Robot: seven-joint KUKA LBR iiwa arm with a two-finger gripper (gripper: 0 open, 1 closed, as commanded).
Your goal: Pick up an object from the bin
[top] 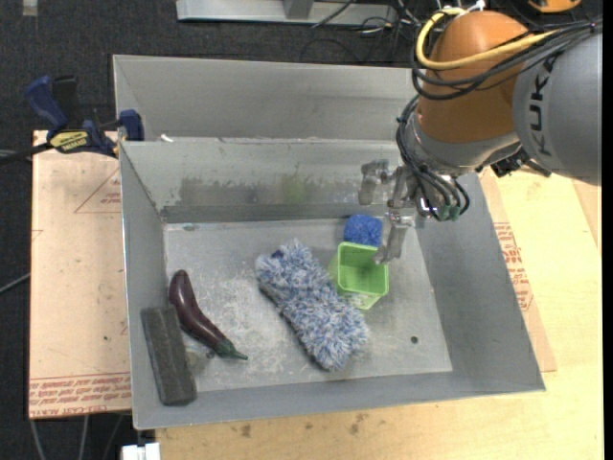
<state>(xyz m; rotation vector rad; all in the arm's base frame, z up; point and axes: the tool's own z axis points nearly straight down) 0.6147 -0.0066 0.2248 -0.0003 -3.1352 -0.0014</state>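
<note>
So the arm's claw (391,249) is hanging low on the right side of the bin (278,94), and it's sitting right at the far right rim of a little green square cup (361,276), touching it or just about. Honestly can't tell whether the claw is open or closed from this angle, and nothing's showing as gripped. Just behind the cup a small blue bumpy thing (362,228) is resting against it, and on the cup's left a fuzzy blue-and-white mitt (311,303) is lying diagonally across the middle of the floor. Well apart, over at the left, a purple toy eggplant (194,314) is lying beside a dark grey block (168,355). Looks like the robot is in the reach-and-line-up part of the pick, nothing lifted yet, with the green cup as the likely candidate. The next move is probably going to need the claw straddling that thin cup wall and pinching it squarely, since the cup is looking light and could tip or skid. The bin floor is looking scuffed with pale dusty marks, its walls are sloping inward, and outside it a dark floor (96,17) is showing.
</note>
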